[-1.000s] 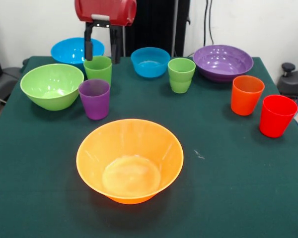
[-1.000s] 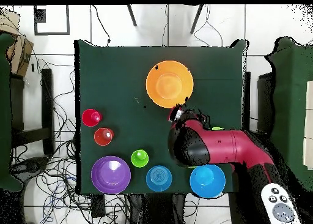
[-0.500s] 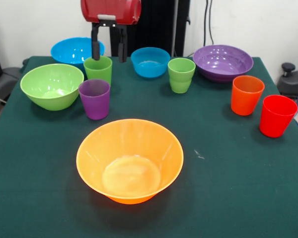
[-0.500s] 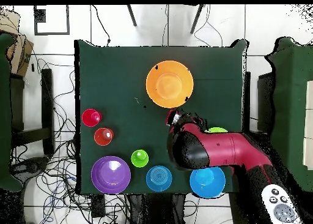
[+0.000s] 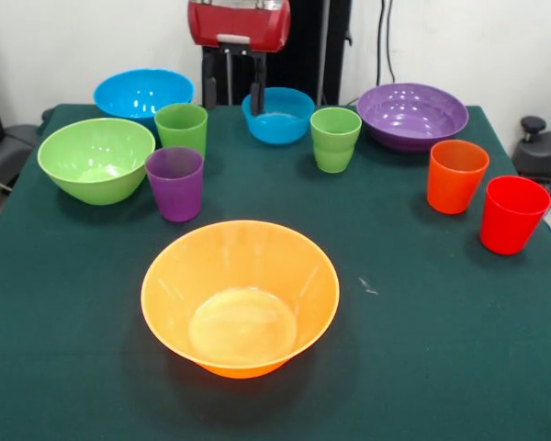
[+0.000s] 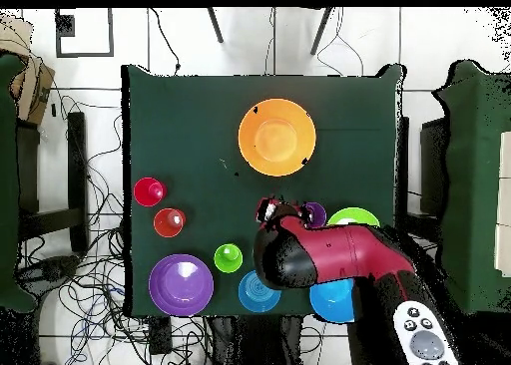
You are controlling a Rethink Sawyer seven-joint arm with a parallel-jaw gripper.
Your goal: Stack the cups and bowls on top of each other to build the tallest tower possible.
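Observation:
My gripper (image 5: 231, 96) hangs open and empty at the back of the table, between a lime green cup (image 5: 181, 127) and the smaller blue bowl (image 5: 277, 115). The big orange bowl (image 5: 240, 296) sits alone at the front, with the purple cup (image 5: 174, 182) and green bowl (image 5: 95, 158) behind it to the left. Further right stand a second green cup (image 5: 335, 138), the purple bowl (image 5: 411, 115), the orange cup (image 5: 456, 175) and the red cup (image 5: 512, 213). The large blue bowl (image 5: 143, 92) is at the back left. Every piece stands by itself; no tower shows.
From overhead, the red arm (image 6: 329, 253) lies over part of the smaller blue bowl (image 6: 255, 293) and the large blue bowl (image 6: 334, 301). The orange bowl (image 6: 276, 137) stands on the dark green cloth (image 6: 190, 122). Cables and chairs surround the table.
In the front view my gripper has moved right, from above the left green cup to the gap beside the smaller blue bowl. It stays open and empty. No cup or bowl moved.

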